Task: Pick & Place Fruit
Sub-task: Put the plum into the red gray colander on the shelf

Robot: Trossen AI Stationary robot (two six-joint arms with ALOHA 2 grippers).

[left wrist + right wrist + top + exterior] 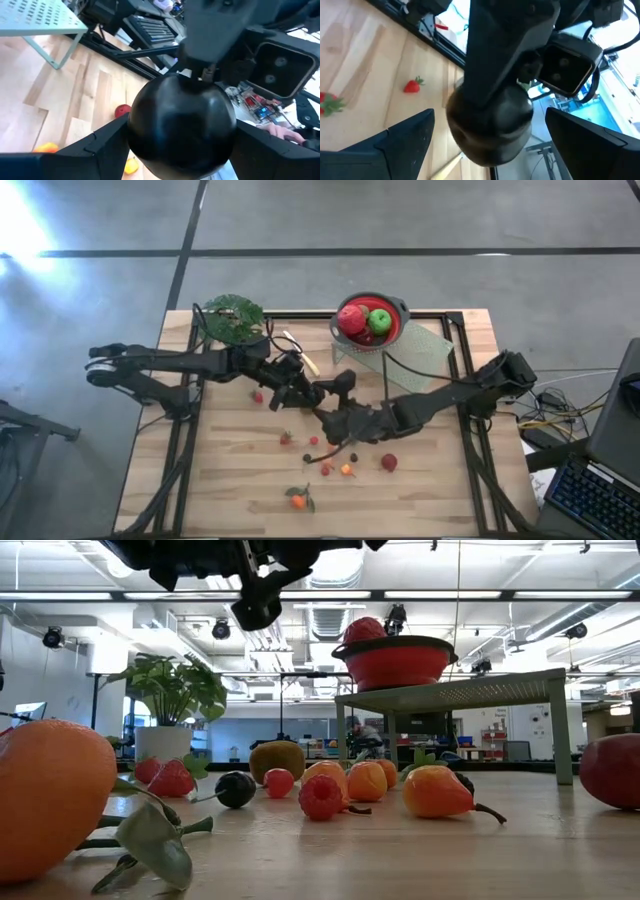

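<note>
My left gripper (303, 391) and my right gripper (328, 408) meet above the middle of the table. The left one is shut on the dark plum (180, 125), lifted high off the wood (256, 610). My right gripper (490, 137) is open, one finger on either side of the plum (489, 120), with a small gap at each. Red and green apples lie in the red bowl (398, 330) on the mesh stand. Strawberries (258, 396), small berries (325, 469), a red apple (389, 463) and the leafy tangerine (298, 500) lie on the table. My left gripper pinches the dark plum between its two fingers, one finger (102, 145) on each opposite flank (137, 127). The fingers come about level from the table's left. The plum is lifted clear of the table.
The potted plant (232, 317) stands at the far left corner, with the pale knife (300, 352) beside it. The mesh stand (425, 345) occupies the far right. A brown kiwi (277, 758) and a small dark stemmed fruit (235, 788) lie among the loose pieces.
</note>
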